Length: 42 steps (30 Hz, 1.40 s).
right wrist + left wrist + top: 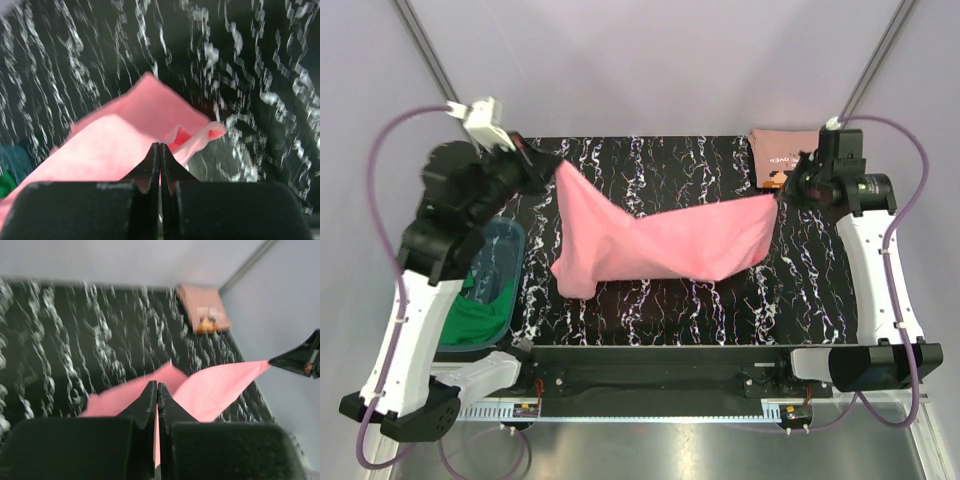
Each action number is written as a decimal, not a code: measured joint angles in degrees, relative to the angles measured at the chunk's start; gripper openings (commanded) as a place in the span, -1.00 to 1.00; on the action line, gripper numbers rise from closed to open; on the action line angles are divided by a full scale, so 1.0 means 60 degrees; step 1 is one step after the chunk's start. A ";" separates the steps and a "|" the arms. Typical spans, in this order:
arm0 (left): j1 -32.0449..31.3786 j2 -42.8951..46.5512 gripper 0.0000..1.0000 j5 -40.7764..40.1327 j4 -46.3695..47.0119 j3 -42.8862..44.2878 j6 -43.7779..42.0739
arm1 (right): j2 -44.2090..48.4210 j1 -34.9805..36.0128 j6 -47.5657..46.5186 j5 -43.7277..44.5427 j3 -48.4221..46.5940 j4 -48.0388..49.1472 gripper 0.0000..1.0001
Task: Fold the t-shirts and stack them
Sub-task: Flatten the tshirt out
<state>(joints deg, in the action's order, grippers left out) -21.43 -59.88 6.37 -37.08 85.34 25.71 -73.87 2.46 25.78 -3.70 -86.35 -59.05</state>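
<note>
The black worktop (650, 310) with white squiggles is the biggest thing here. Across its middle hangs the bright pink t-shirt (650, 245). It runs long from left to right. Its two top corners are lifted up, one at each end, and the middle sags down. The lower edge looks like it rests on the worktop nearer the arms.

At the left edge there is a blue bin (515, 240) with a green cloth (470, 320) in it.

At the far right corner lies the salmon t-shirt (782, 158). It is already folded into a small flat square, with white letters and a little orange print on top.

The left hand (548, 168) is pressed together, pinching the far left corner of the pink t-shirt. The right hand (782, 196) is pressed together too, pinching the right corner. So the shirt lies between the two hands, stretched from one to the other.

The folded salmon t-shirt is just behind the right hand, so the right arm is much nearer to it than the left arm.

Counting up: two t-shirts, two hands, one bin, one green cloth.

I think the pink t-shirt is not folded yet, so the stack is not made.
</note>
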 measured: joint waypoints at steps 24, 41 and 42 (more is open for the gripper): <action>0.0066 0.3898 -1.00 -0.1599 0.1679 0.3071 -0.3792 | 0.5093 0.0000 -0.1894 0.0412 -0.2076 0.4036 -1.00; 0.0066 0.3595 -1.00 -0.1421 0.4615 0.2779 -0.4404 | 0.6277 0.0000 -0.2215 0.0426 -0.0769 0.6506 -1.00; 0.0066 0.3260 -1.00 -0.1406 0.4849 0.2677 -0.4459 | 0.6065 0.0000 -0.2277 0.0430 -0.0601 0.6750 -1.00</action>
<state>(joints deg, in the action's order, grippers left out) -21.04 -40.32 -2.07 -7.99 101.41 -1.04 -37.47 2.46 12.12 -1.13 -89.95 -18.55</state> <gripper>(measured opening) 0.008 0.010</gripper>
